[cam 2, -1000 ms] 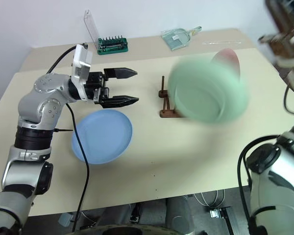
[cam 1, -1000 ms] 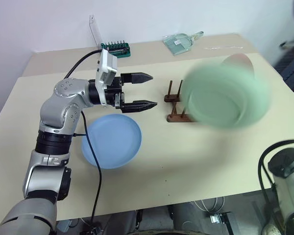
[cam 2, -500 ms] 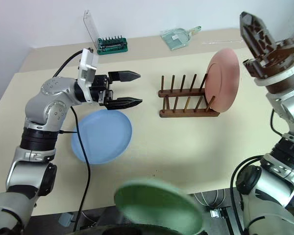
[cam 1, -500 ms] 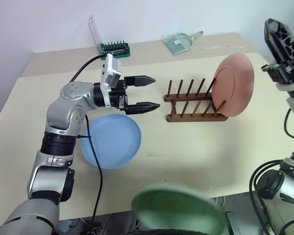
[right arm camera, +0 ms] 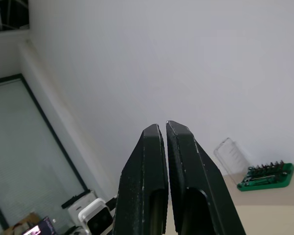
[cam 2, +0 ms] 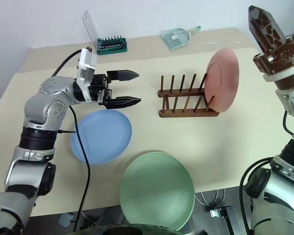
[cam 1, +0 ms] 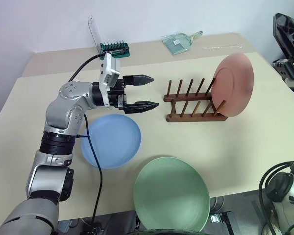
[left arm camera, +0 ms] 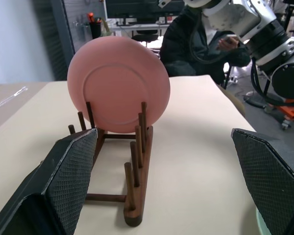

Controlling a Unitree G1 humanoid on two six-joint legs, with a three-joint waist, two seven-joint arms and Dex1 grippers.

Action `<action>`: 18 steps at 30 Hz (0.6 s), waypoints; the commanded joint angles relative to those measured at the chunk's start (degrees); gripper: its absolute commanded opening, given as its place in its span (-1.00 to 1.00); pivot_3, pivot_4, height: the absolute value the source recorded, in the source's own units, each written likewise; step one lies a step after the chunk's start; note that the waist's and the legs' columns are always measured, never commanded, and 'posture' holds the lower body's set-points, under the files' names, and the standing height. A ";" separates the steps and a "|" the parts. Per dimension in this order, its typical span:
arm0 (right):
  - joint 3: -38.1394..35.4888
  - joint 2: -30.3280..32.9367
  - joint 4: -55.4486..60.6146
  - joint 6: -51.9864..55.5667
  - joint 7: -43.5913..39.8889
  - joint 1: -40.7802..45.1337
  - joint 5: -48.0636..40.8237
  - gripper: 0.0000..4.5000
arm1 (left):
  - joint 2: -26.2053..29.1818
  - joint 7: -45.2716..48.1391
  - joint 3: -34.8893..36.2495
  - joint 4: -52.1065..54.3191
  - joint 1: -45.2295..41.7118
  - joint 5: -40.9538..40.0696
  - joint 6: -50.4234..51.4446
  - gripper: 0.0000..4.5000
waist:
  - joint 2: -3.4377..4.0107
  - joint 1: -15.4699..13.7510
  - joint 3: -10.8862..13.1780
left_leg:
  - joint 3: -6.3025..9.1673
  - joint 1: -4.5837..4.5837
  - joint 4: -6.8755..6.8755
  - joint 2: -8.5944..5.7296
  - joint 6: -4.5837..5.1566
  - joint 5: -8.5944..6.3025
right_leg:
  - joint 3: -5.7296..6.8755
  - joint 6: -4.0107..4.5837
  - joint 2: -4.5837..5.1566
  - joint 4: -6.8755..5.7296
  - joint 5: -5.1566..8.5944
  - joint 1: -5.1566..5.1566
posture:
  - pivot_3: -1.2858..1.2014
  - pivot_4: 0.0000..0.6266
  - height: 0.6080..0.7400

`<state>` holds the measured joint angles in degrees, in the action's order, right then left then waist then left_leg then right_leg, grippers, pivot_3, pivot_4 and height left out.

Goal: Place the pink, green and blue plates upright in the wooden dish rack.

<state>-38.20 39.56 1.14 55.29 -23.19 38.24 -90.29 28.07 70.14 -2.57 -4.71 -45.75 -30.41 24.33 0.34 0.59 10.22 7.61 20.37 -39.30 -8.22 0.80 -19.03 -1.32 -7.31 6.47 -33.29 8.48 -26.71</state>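
Observation:
The pink plate (cam 1: 233, 84) stands upright in the right end slot of the wooden dish rack (cam 1: 192, 106). To the rack's left, the blue plate (cam 1: 111, 141) lies flat on the table. The green plate (cam 1: 171, 193) lies face up at the table's front edge and overhangs it. My left gripper (cam 1: 155, 91) is open and empty, level, above the blue plate's far rim, and points at the rack's left end. My right gripper (cam 2: 257, 14) is raised at the far right, beyond the pink plate. It is shut on nothing, its fingertips (right arm camera: 156, 134) pressed together.
A green bit holder (cam 1: 115, 48) with a clear lid and a clear scoop (cam 1: 179, 41) sit at the table's back edge. A black cable (cam 1: 92, 161) hangs along my left arm. A seated person (left arm camera: 196, 44) is beyond the table's right end.
The green plate, a blur in the air over the rack a second ago, has dropped to the table's front edge. My right gripper has come down a little at the right. The left arm held still.

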 commanded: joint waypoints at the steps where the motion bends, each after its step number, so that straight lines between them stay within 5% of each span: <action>1: -0.42 2.45 2.74 -0.25 -1.62 -0.21 -2.31 -0.94 | 0.85 0.17 1.31 1.12 -1.34 -0.53 -0.28 1.00 | 0.00 -0.03 0.00 | 0.00 0.00 0.00 0.00 0.00 0.00 | 0.00 0.00 0.00 0.00 0.00 0.00 | 0.03 -0.52 1.00; 9: 1.85 15.01 10.73 12.66 -10.44 -12.80 -11.04 -0.83 | 3.63 3.03 1.97 0.68 -1.35 -2.00 1.94 1.00 | -0.01 -0.18 0.00 | 0.01 0.00 0.02 0.00 0.03 -0.02 | 0.02 0.00 0.00 0.05 0.00 0.02 | 0.03 -0.52 1.00; 11: 2.87 17.55 15.32 14.73 -13.18 -17.41 -10.38 -0.55 | 3.86 3.34 1.93 0.69 -1.11 -2.08 1.87 1.00 | -0.02 -0.21 0.01 | 0.01 -0.03 0.02 0.01 0.03 -0.02 | 0.02 0.00 0.00 0.06 0.00 0.05 | 0.03 -0.52 1.00; 18: 11.67 19.73 28.97 12.47 -15.65 -28.48 4.67 0.99 | 2.77 3.08 1.44 0.48 -1.04 -1.99 1.58 1.00 | -0.06 -0.32 0.00 | -0.02 -0.04 -0.02 0.03 0.04 -0.02 | 0.04 -0.01 0.00 0.04 0.00 0.08 | 0.03 -0.52 1.00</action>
<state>-27.48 58.96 27.97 69.69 -38.31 10.14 -89.44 30.85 73.22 -1.88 -4.92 -45.93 -31.78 26.08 0.27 0.27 10.22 7.58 20.34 -39.35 -8.19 0.84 -19.06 -1.28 -7.33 6.47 -33.25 8.48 -26.63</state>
